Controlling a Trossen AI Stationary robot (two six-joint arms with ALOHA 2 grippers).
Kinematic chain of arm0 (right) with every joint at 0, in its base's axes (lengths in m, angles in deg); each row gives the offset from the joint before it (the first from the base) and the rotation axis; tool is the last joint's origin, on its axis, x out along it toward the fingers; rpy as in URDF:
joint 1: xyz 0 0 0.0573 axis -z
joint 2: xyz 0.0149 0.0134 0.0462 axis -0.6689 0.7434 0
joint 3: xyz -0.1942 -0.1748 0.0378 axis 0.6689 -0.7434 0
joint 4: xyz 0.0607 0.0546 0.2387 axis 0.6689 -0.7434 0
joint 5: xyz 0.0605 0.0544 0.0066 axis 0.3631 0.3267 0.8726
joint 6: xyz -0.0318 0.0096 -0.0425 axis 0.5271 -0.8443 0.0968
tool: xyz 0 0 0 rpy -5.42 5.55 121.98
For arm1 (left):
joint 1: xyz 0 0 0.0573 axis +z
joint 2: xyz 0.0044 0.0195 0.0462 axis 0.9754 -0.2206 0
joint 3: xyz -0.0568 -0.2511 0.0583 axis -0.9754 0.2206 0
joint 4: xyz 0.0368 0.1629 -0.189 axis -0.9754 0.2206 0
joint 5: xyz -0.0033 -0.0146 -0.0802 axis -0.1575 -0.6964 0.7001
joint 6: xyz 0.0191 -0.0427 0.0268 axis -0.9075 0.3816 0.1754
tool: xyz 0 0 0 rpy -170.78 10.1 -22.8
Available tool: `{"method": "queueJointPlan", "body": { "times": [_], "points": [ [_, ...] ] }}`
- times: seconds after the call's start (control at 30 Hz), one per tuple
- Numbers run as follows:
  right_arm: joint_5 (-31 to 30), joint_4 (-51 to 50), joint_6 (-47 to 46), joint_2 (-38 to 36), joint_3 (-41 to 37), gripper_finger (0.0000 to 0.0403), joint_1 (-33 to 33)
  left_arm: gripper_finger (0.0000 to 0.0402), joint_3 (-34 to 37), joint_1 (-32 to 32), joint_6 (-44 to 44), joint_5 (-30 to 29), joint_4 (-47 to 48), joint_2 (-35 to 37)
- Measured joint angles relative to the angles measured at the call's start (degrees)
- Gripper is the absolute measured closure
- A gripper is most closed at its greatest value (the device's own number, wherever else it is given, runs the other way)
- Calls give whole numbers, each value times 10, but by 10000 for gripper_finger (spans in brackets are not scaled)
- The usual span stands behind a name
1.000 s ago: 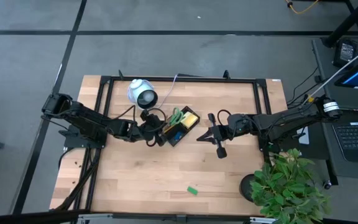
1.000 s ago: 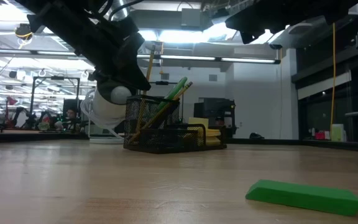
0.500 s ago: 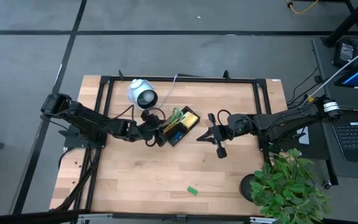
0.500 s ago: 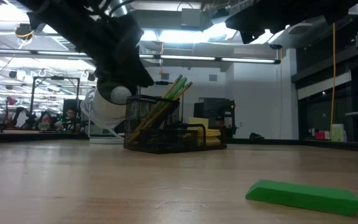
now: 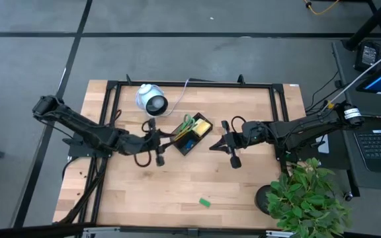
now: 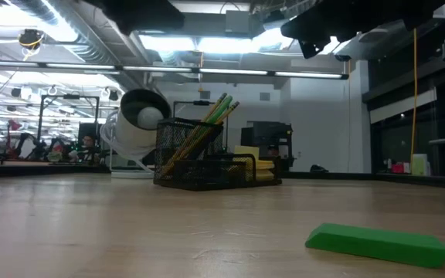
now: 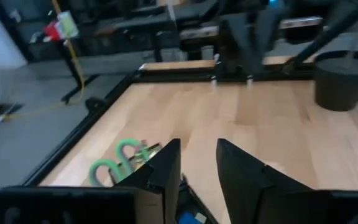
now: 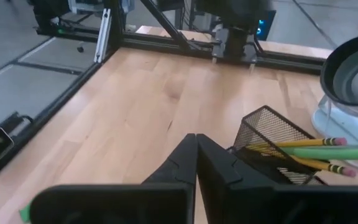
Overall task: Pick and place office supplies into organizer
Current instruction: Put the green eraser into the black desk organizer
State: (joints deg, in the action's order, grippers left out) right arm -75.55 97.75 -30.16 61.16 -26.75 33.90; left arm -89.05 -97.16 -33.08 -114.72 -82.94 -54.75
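The left tool [image 5: 159,153], released and empty, sits just beside the organizer [image 5: 192,140]; the right tool [image 5: 231,153] hangs clenched, apparently empty. One drop-off looks finished. Next comes the green block [image 5: 204,202], alone on the desk [image 5: 243,192], calling for a long reach.

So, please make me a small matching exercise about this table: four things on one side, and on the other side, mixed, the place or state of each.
Things:
1. green block
2. green-handled scissors
3. left gripper
4. right gripper

Places or states:
A. fingers shut, right of the organizer
B. alone on the bare wood near the table's front edge
C. standing in the organizer with the pencils
D. fingers apart, holding nothing, left of the organizer

Pairs: 1-B, 2-C, 3-D, 4-A
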Motion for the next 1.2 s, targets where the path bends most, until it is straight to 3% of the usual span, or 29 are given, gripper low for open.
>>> {"method": "queueJointPlan", "body": {
  "times": [0.2,0.4,0.9,1.2],
  "points": [
    [-10,-19,-25,0,8,397,-1,347,26,-30,-19,-1,-19,5],
    [-90,-218,-89,32,119,399,-14,396,44,-31,-68,-1,-24,21],
    [-90,-518,-247,216,367,399,-129,400,101,-79,-44,-4,-71,77],
    [-90,-583,-322,330,481,399,-210,400,101,-108,-30,-5,-79,77]
  ]
}}
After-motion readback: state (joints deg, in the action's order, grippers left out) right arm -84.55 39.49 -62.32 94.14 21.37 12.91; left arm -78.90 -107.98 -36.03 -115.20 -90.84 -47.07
